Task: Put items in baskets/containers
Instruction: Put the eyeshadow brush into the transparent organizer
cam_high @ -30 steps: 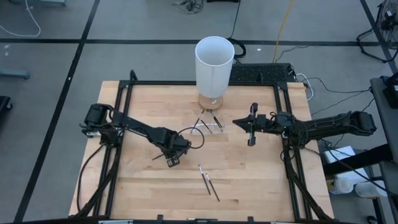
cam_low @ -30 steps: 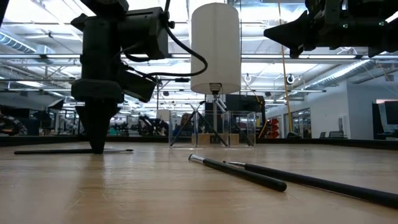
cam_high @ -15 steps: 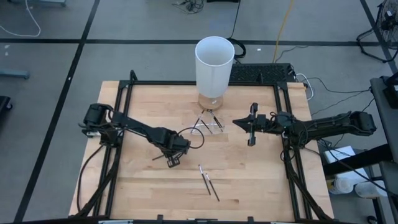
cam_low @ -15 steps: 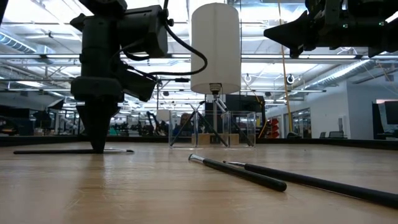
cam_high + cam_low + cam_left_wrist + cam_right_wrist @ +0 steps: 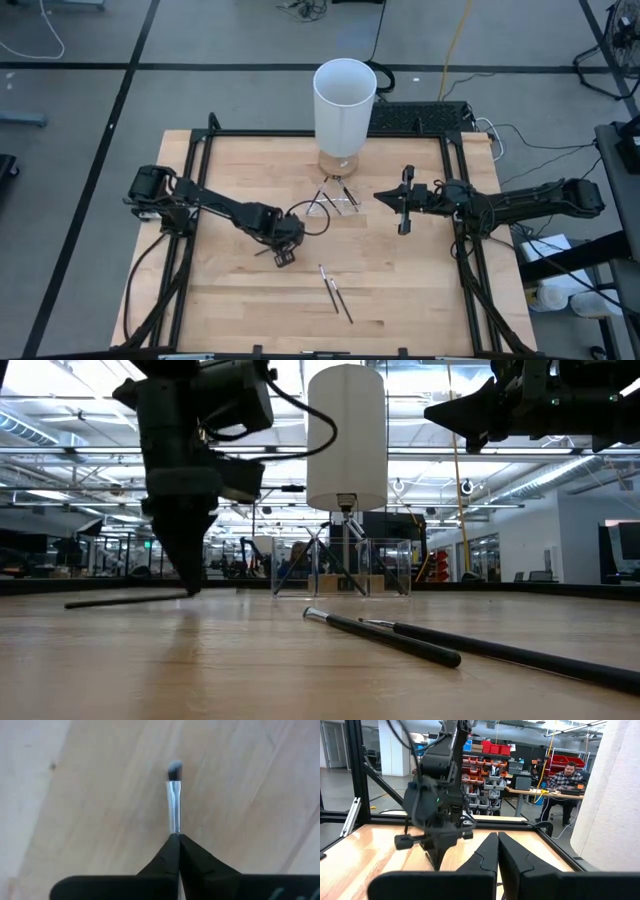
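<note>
Moved: left tool [image 5: 190,588] clamping one stick [image 5: 130,599], shifted right | two sticks [image 5: 335,293] loose | right tool [image 5: 402,207] closed, aloft

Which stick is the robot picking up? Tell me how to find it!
Find the tall white cylinder at the table's far edge, then look down and left to the left end effector. The stick pinched in its shut fingers is a little brush with a silver collar. Unlike the two sticks lying loose, nearer the front edge, it's tilted.

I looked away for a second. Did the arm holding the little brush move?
Yes. The left gripper, shut on the brush, has shifted toward the clear container in the low view, tilting the brush.
</note>
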Robot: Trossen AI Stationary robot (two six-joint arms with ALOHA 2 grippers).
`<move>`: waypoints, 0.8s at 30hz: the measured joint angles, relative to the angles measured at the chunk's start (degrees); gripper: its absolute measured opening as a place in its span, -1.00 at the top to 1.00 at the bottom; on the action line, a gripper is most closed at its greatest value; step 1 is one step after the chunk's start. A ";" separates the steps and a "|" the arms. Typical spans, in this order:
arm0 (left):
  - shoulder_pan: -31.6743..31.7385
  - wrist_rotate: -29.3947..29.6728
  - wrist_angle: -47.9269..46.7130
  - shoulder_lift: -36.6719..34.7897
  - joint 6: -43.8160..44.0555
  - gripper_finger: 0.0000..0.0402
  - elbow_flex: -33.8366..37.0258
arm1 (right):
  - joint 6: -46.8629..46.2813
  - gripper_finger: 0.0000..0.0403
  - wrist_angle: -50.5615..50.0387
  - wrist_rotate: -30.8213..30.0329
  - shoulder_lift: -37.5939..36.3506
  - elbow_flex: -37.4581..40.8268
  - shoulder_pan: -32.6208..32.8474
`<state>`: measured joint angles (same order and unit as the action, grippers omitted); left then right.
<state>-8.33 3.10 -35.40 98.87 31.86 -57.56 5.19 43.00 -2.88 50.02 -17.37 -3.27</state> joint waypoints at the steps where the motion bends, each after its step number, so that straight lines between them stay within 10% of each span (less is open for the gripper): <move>1: -0.01 -0.12 -0.07 0.09 -0.23 0.99 0.04 | 0.00 1.00 0.02 -0.01 0.00 0.00 0.00; 11: 0.02 -0.10 0.85 -0.18 -1.24 0.98 -0.09 | 0.00 1.00 0.01 -0.01 0.00 0.00 0.00; 24: -0.16 -2.27 -9.11 0.28 -6.48 0.40 -1.18 | 0.00 1.00 0.02 -0.01 0.00 0.00 0.00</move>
<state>-8.49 0.84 -44.50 99.15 25.38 -58.74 5.19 43.02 -2.90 50.02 -17.37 -3.27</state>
